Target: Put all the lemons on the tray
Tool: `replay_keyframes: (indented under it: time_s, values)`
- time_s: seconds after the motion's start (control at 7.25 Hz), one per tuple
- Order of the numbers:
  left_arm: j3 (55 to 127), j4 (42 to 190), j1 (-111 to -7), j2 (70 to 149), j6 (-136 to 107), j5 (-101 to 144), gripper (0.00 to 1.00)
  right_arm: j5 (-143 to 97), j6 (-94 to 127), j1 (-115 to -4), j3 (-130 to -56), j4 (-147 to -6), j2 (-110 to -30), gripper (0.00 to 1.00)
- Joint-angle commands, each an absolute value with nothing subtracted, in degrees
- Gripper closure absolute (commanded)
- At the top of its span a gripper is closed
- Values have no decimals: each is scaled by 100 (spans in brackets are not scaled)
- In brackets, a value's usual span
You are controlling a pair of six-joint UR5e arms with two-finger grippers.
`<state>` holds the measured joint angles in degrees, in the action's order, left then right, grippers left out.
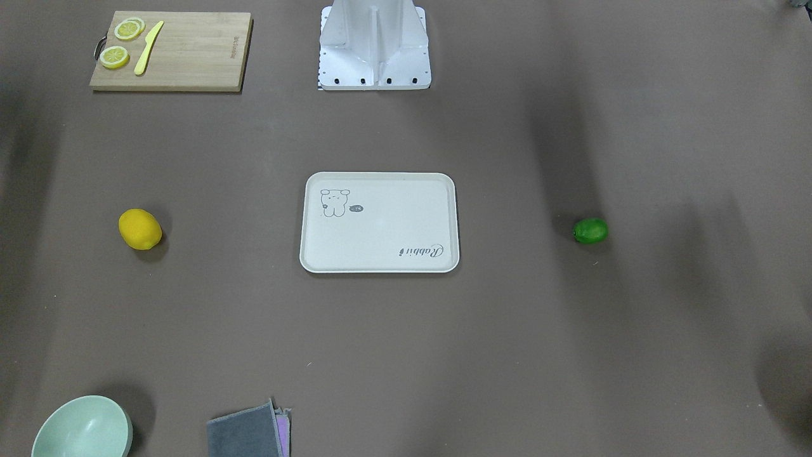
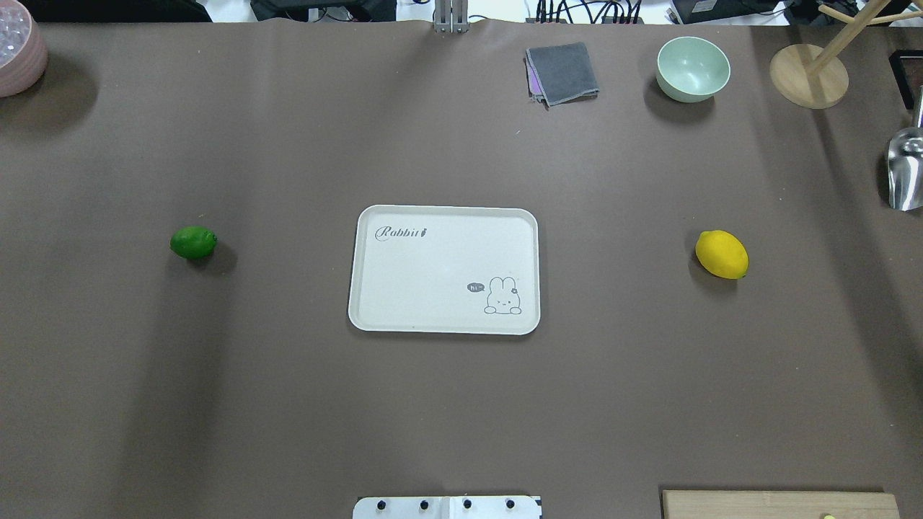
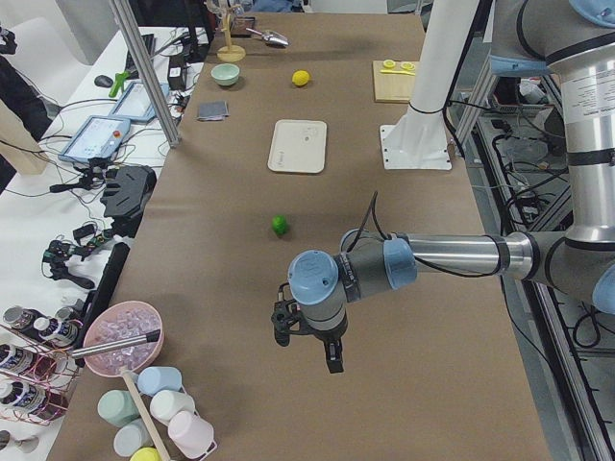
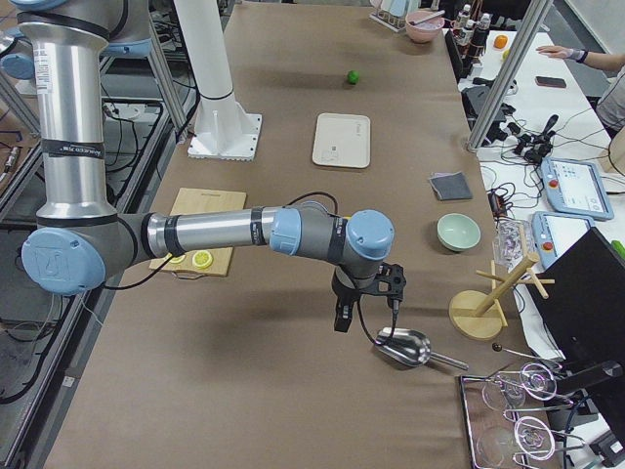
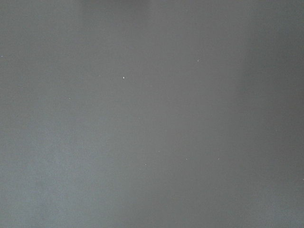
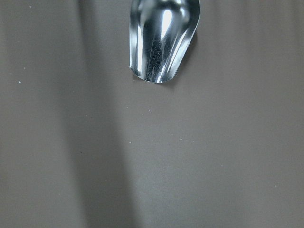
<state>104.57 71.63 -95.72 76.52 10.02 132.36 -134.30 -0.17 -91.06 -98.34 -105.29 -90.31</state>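
The off-white tray lies bare at the table's middle, also in the front view. The yellow lemon lies on the cloth to its right in the overhead view, left in the front view. The green lemon lies on the tray's other side. My left gripper hangs over bare cloth well short of the green lemon. My right gripper hangs by a metal scoop, far from the yellow lemon. Both show only in side views, and both are open.
A wooden cutting board with lemon slices and a yellow knife sits by the robot base. A mint bowl, grey cloth, wooden rack, metal scoop and pink bowl line the far edges.
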Motion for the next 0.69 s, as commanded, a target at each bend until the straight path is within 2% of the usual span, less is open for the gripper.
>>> replay_keyframes:
  time_s: [0.0, 0.55]
  values:
    - [10441, 7154, -9545, 7734, 1002, 13219, 2, -13430, -18, -9105, -9835, -10529, -9035, 0]
    - [10537, 7093, -9493, 7980, 941, 13122, 3, -13640, -9, -8975, -10027, -10521, -9035, 0]
